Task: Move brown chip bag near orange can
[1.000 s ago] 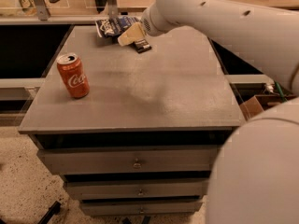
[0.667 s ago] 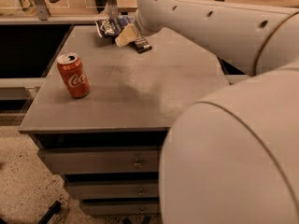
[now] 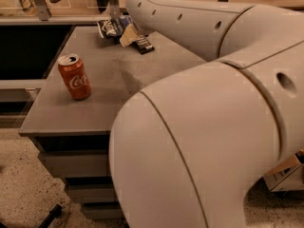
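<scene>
The orange can [image 3: 74, 76] stands upright near the left front of the grey table [image 3: 109, 94], its white script facing me. The brown chip bag [image 3: 112, 27], crumpled with dark blue and white print, lies at the table's far edge. My gripper [image 3: 127, 34] reaches to the bag's right side at the end of the white arm, its pale tip right against the bag. The arm hides much of the gripper and the table's right half.
A small flat dark bar packet [image 3: 143, 44] lies just right of the gripper. The large white arm [image 3: 204, 127] fills the right and centre of the view. Drawers [image 3: 71, 163] sit under the tabletop. A cardboard box [image 3: 285, 175] stands on the floor at right.
The arm has swung forward and now covers far more of the view. The gripper has shifted left, closer to the bag. The can has not moved.
</scene>
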{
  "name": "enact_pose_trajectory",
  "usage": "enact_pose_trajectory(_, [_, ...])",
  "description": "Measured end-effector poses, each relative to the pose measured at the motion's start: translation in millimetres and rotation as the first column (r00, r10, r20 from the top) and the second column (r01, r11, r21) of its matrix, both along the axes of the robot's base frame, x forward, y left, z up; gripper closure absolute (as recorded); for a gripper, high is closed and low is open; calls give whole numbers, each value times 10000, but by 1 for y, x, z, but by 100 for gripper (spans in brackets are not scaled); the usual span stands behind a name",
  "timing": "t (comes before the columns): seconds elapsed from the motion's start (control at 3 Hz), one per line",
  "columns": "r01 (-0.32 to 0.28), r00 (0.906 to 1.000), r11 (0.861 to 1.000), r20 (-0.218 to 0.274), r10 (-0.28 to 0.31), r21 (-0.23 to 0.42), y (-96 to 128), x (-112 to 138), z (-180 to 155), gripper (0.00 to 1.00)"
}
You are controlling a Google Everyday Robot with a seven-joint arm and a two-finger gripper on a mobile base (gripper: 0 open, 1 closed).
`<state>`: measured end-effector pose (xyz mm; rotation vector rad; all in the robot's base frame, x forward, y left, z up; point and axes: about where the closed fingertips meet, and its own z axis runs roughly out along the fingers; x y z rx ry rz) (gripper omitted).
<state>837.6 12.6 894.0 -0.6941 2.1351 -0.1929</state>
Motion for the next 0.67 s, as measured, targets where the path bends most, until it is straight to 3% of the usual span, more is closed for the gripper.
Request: enact_pose_trajectory(0.67, [-476,9978,9986,451,486,-230,5,20,1,0])
